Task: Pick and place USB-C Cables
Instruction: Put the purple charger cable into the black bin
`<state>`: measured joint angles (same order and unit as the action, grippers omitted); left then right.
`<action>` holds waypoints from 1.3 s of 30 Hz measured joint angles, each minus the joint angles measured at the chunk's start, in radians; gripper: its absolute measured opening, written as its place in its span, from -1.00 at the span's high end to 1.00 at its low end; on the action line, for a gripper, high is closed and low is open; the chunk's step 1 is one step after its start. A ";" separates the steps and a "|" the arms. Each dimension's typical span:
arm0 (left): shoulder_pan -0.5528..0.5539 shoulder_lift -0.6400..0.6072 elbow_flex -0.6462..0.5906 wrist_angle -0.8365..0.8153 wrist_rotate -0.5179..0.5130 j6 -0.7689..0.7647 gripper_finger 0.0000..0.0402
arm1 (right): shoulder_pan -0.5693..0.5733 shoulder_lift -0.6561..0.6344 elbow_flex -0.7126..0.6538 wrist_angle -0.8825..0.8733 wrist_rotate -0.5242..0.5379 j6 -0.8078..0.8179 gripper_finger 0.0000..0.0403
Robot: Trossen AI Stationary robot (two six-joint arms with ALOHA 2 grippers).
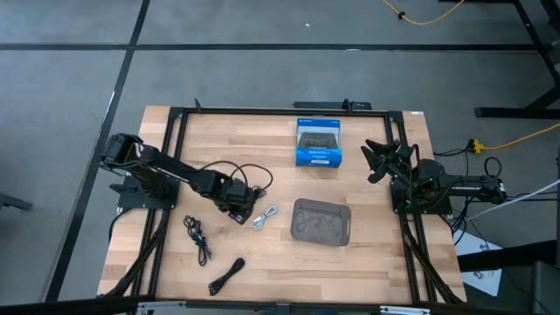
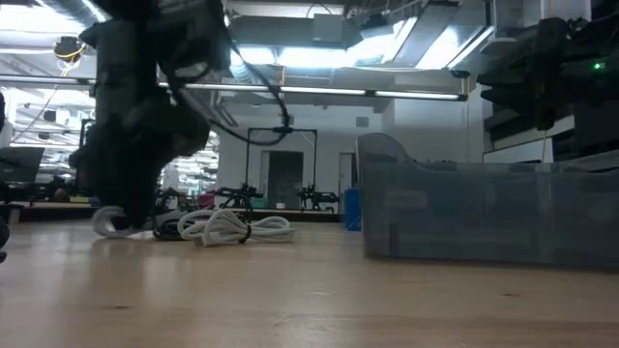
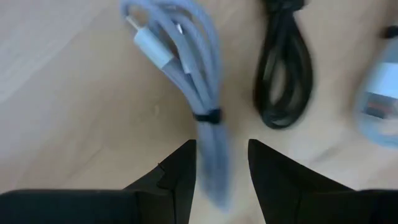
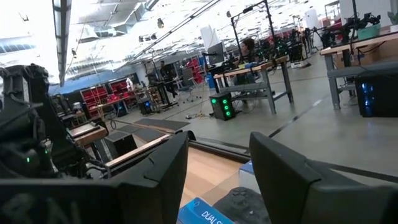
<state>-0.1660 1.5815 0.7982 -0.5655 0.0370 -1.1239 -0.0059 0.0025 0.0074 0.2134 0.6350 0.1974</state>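
Left gripper spread narrow, straddling the tail of the grey cable; bundle running long toward 12 o'clock, black cable at 1. Far at 3 o'clock, right gripper parked, open.

Pale grey cable, black tie; black cable; grey tray; blue box (black controller printed).

three black cables, two white cables, one tray
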 joint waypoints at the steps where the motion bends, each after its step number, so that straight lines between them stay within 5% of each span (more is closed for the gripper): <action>1: 0.000 0.014 0.002 0.000 0.000 0.002 0.31 | 0.000 0.000 0.000 0.000 0.000 0.001 0.12; 7: 0.007 0.057 0.008 -0.004 0.000 0.006 0.36 | 0.000 0.001 0.000 0.002 0.000 0.004 0.12; 12: 0.006 0.036 0.044 -0.083 -0.037 0.075 0.75 | 0.000 0.001 0.000 0.002 0.000 0.003 0.12; 14: 0.006 0.013 0.086 -0.181 -0.098 0.109 0.91 | 0.000 0.001 0.000 0.002 0.001 0.003 0.12; 19: 0.021 -0.027 0.234 -0.253 -0.278 0.224 0.95 | 0.000 0.001 0.000 0.000 0.001 0.003 0.12; 25: 0.074 -0.018 0.372 0.051 -0.419 0.578 0.96 | 0.000 0.002 0.000 0.009 0.002 0.003 0.12; 29: 0.117 0.038 0.383 0.452 -0.280 0.809 0.96 | 0.000 0.002 0.000 0.010 0.002 0.000 0.12; 32: 0.133 0.120 0.383 0.602 -0.126 0.891 0.96 | 0.000 0.002 0.000 0.013 0.002 0.000 0.12; 39: 0.099 0.306 0.528 0.577 0.093 1.190 0.96 | 0.000 0.002 0.000 0.014 0.002 -0.001 0.12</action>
<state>-0.0667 1.8871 1.3264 0.0116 0.1305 0.0663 -0.0063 0.0040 0.0074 0.2276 0.6372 0.1967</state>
